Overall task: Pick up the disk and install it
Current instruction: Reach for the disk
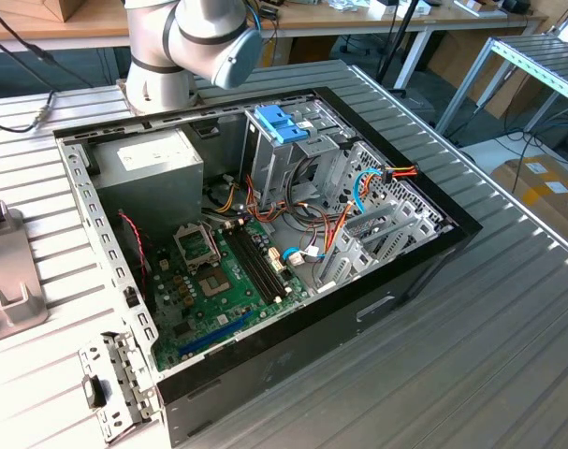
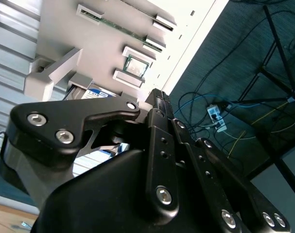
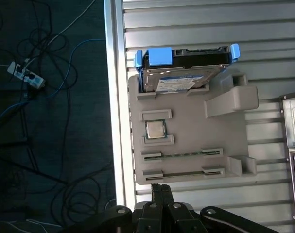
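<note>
Sitting in its grey holder on the slatted surface, the disk isn't picked up yet. Claw hangs over the holder's other end, fingers together, gripping nothing. Pickup and install into the open computer case both look outstanding.

Ribbed metal table bears an open computer case and grey fixture

I see the flat dark metal hard disk, white-and-blue label showing, blue plastic rails on both sides, propped in the end slot of the pale grey holder plate.
</note>
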Tool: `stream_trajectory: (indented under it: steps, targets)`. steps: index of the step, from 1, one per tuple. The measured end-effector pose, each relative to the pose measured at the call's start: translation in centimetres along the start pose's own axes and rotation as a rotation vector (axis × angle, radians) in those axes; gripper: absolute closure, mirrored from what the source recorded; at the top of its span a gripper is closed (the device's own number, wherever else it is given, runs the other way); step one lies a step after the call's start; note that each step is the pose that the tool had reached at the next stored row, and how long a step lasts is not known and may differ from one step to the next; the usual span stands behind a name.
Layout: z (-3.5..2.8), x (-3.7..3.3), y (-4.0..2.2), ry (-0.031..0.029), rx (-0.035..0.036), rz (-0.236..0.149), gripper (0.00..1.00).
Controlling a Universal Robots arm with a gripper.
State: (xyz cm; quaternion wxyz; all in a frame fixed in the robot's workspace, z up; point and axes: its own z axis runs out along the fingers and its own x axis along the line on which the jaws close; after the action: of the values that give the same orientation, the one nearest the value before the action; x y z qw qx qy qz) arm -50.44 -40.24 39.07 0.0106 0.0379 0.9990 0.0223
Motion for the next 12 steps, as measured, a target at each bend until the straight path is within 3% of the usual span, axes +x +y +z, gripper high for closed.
stream_trajectory:
  steps: [7, 12]
  targets:
    - [0.01, 0.57, 0.00, 0.0000, 0.0000, 0.000, 0.89]
    - [0.09, 0.56, 0.41, 0.0000, -0.0001, 0.000, 0.89]
